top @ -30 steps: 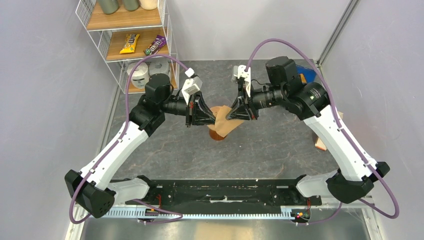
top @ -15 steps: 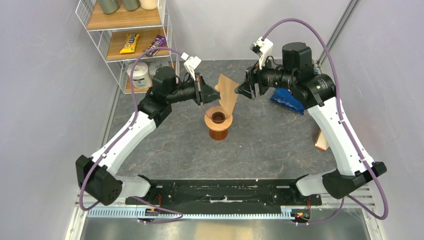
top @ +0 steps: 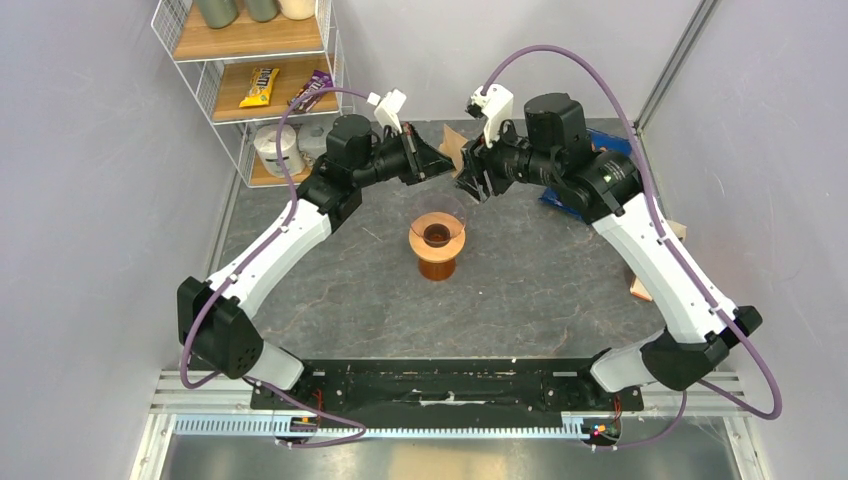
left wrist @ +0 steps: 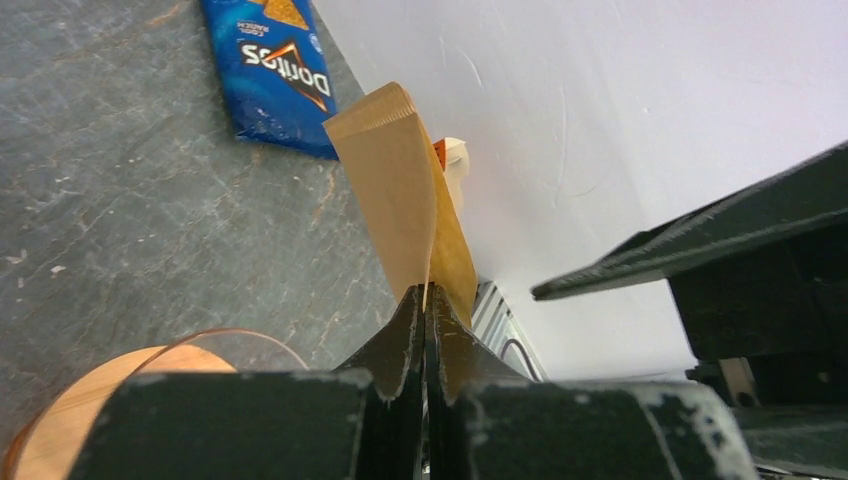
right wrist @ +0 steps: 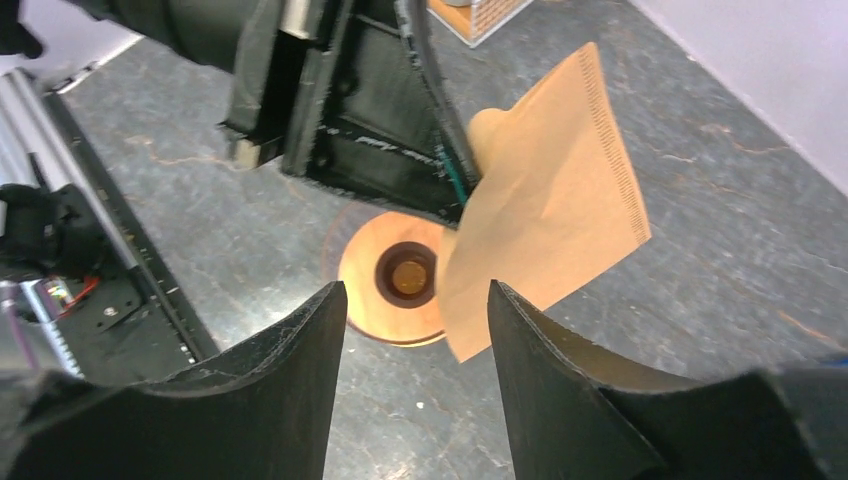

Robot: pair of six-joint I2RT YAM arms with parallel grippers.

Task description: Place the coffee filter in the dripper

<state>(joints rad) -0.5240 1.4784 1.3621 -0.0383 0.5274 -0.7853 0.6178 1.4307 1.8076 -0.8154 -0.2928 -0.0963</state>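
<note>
Dark grey stone-look table (top: 540,290), pale lilac walls (top: 80,200) round it. Wire shelf (top: 250,90) w/ snacks sits at 10 o'clock from the dripper (top: 437,240), blue crisp bag (top: 575,200) at 2 o'clock. Dripper upright mid-table, dark hole showing. L gripper (top: 440,160) is pinched tight on the coffee filter (left wrist: 405,200), held in the air at approx 12 o'clock of the dripper, apart from it. R gripper (top: 472,180) has fingers well apart, gripping nothing, just beside the filter.
</note>
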